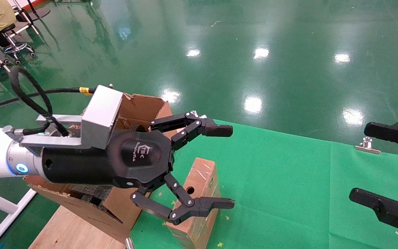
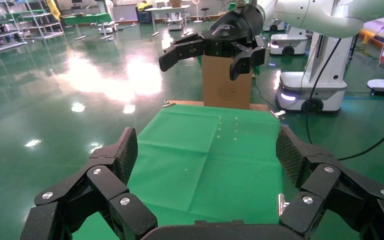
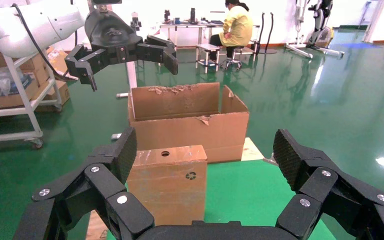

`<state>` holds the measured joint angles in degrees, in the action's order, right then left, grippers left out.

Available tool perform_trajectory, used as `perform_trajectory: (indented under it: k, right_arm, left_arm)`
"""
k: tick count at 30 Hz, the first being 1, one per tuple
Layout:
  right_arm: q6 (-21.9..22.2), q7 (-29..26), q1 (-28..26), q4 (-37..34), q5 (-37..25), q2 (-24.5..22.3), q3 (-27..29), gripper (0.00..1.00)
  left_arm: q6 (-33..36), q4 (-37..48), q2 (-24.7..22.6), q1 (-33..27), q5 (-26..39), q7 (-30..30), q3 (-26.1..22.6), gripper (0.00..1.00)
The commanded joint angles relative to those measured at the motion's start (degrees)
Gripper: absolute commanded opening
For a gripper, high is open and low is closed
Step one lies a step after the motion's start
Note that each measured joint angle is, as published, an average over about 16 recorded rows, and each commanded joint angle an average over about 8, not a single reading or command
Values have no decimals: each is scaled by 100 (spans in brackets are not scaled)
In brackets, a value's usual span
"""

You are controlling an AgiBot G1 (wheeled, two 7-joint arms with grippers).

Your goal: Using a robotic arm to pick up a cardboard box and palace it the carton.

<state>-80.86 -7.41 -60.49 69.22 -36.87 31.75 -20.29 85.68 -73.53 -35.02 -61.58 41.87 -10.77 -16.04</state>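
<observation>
The cardboard box (image 1: 199, 186), small, brown and taped, with a round hole on top, stands on the green cloth; its recycling mark faces the right wrist camera (image 3: 167, 185). Behind it stands the carton (image 1: 143, 107) (image 3: 187, 122), large, with torn flaps. The white robotic arm's left gripper (image 1: 225, 167) hangs open above the box, well clear of it (image 3: 122, 50); nothing is between its fingers (image 2: 207, 150). My right gripper (image 1: 361, 162) (image 3: 206, 150) stays open at the table's right side, facing the box. It also shows far off in the left wrist view (image 2: 215, 45).
Green cloth (image 1: 288, 180) covers the table, held by a metal clip (image 1: 367, 145). The carton rests on a wooden board (image 1: 67, 228). Another brown box (image 2: 227, 87) stands beyond the cloth's far end. A seated person (image 3: 237, 25) and a shelf cart (image 3: 10, 100) are off the table.
</observation>
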Motion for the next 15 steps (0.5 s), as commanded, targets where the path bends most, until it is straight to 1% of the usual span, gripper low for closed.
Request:
perform_trajectory:
  k: [1,13,14,15]
  right_arm:
    - [0,0,0,0,0,0,0,100]
    - [0,0,0,0,0,0,0,100]
    - [0,0,0,0,0,0,0,91]
    - [0,0,0,0,0,0,0,79]
  left_arm:
    - [0,0,0,0,0,0,0,100]
    - [0,0,0,0,0,0,0,100]
    - [0,0,0,0,0,0,0,100]
    - [0,0,0,0,0,0,0,100]
